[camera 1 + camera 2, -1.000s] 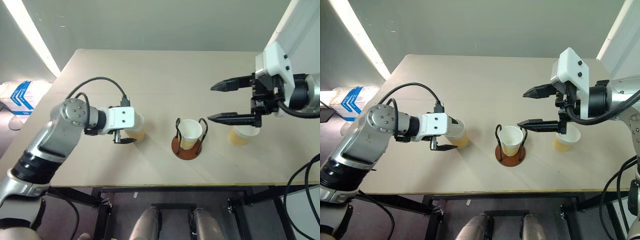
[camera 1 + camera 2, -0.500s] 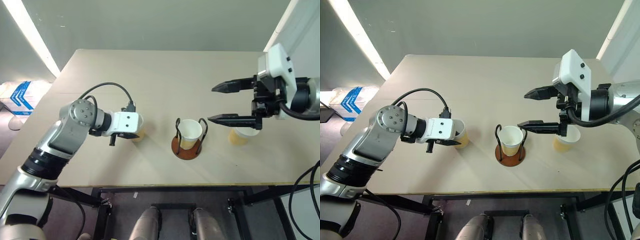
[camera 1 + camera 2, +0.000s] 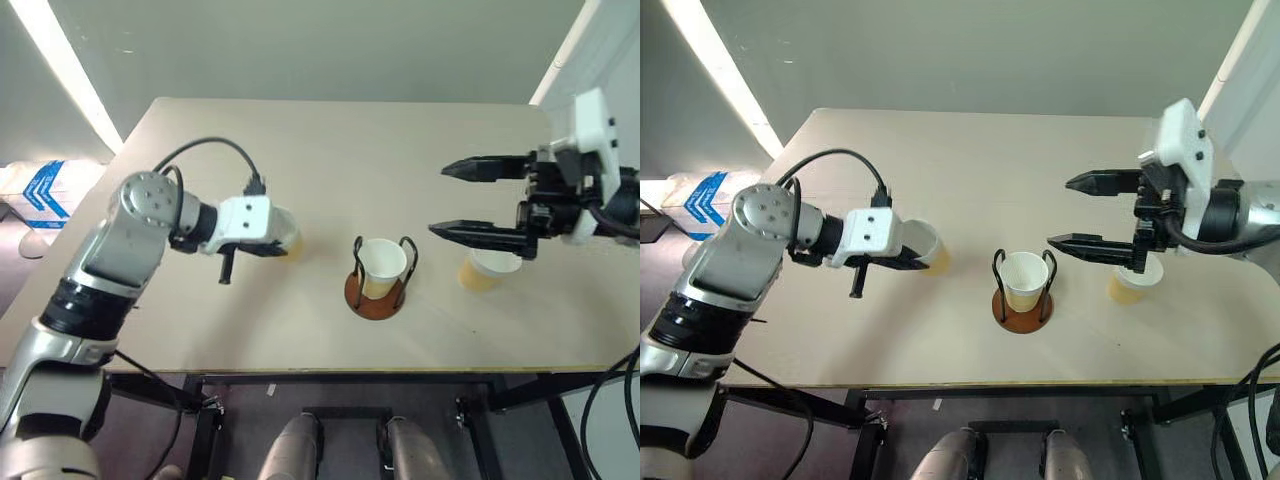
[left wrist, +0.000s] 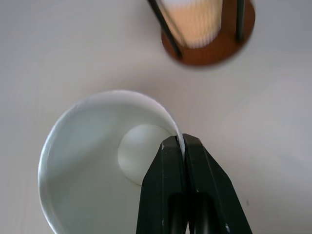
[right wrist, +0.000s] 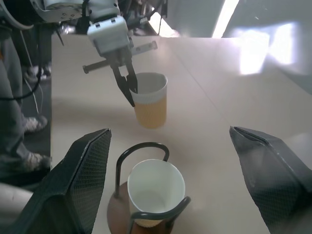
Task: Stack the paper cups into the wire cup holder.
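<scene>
Left wrist view: left claw [image 4: 184, 146] pinches a paper cup's [image 4: 92, 146] rim.

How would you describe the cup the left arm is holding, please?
On the table, find the wire cup holder with one cup inside. The held cup is on its left, its rim pinched by the left gripper; the third cup stands untouched on the right.

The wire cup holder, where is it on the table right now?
The wire cup holder stands near the table's front edge, one paper cup inside it, between the two grippers.
</scene>
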Robot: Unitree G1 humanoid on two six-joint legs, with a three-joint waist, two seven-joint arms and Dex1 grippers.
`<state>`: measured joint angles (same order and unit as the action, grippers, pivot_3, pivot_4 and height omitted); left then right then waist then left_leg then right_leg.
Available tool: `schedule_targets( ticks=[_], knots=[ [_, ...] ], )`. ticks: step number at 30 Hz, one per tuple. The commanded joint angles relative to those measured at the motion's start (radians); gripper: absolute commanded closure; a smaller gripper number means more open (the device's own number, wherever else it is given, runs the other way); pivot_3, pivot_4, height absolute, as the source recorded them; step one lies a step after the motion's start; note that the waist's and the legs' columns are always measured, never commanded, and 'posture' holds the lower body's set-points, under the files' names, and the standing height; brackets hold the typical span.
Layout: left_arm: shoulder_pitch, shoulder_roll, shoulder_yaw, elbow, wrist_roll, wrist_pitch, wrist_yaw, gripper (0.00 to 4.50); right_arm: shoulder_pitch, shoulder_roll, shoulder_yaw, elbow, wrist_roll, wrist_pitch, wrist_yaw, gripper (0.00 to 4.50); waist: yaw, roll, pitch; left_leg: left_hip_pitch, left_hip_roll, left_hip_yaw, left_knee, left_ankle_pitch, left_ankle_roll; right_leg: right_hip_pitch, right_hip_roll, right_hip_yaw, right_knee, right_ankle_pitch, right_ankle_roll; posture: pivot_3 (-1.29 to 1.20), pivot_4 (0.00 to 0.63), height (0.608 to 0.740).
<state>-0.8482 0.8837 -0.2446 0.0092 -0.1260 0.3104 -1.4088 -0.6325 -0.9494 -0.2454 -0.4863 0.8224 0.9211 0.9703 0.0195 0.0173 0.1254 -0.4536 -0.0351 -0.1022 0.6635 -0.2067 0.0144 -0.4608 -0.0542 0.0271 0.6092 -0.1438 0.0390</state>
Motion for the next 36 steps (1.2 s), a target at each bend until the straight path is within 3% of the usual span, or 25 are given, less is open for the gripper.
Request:
schedule_targets(
  ticks=[1, 10, 21, 28, 36],
  knots=[
    [-0.077, -0.001, 0.041, 0.006, -0.053, 0.009, -0.055, 4.49, 0.049, 0.004, -0.101, -0.046, 0.048, -0.04, -0.012, 0.38, 0.0, 0.0, 0.0, 0.0, 0.0, 0.0, 0.0, 0.0, 0.0, 0.0, 0.0, 0.0, 0.0, 0.0, 0.0, 0.0, 0.15, 0.74],
    [-0.27, -0.061, 0.013, 0.134, -0.12, -0.029, -0.198, 4.49, 0.182, -0.016, -0.189, -0.142, 0.196, -0.021, -0.047, 0.38, -0.001, 0.0, 0.0, 0.0, 0.0, 0.0, 0.001, 0.001, 0.002, 0.002, 0.0, 0.001, -0.001, 0.0, 0.006, 0.0, 0.15, 0.74],
    [-0.469, -0.13, -0.187, 0.312, -0.267, -0.181, -0.206, 4.49, 0.306, -0.049, -0.269, -0.227, 0.29, -0.03, -0.161, 0.38, 0.005, 0.0, 0.0, -0.002, -0.003, 0.0, 0.002, -0.001, 0.005, 0.003, -0.002, 0.002, -0.002, -0.003, 0.013, 0.0, 0.15, 0.74],
    [-0.545, -0.196, -0.307, 0.385, -0.351, -0.251, -0.206, 4.49, 0.368, -0.071, -0.328, -0.266, 0.338, -0.034, -0.226, 0.38, 0.006, 0.0, 0.0, -0.002, -0.004, 0.002, 0.003, -0.004, 0.008, 0.005, -0.003, 0.003, -0.006, 0.001, 0.028, 0.0, 0.15, 0.74],
    [-0.555, -0.277, -0.417, 0.453, -0.314, -0.376, -0.206, 4.49, 0.426, -0.1, -0.383, -0.289, 0.384, -0.04, -0.273, 0.38, 0.01, 0.0, 0.0, -0.002, -0.004, 0.004, 0.005, -0.006, 0.007, 0.009, -0.004, 0.003, -0.012, 0.0, 0.032, 0.0, 0.15, 0.74]
  ],
)
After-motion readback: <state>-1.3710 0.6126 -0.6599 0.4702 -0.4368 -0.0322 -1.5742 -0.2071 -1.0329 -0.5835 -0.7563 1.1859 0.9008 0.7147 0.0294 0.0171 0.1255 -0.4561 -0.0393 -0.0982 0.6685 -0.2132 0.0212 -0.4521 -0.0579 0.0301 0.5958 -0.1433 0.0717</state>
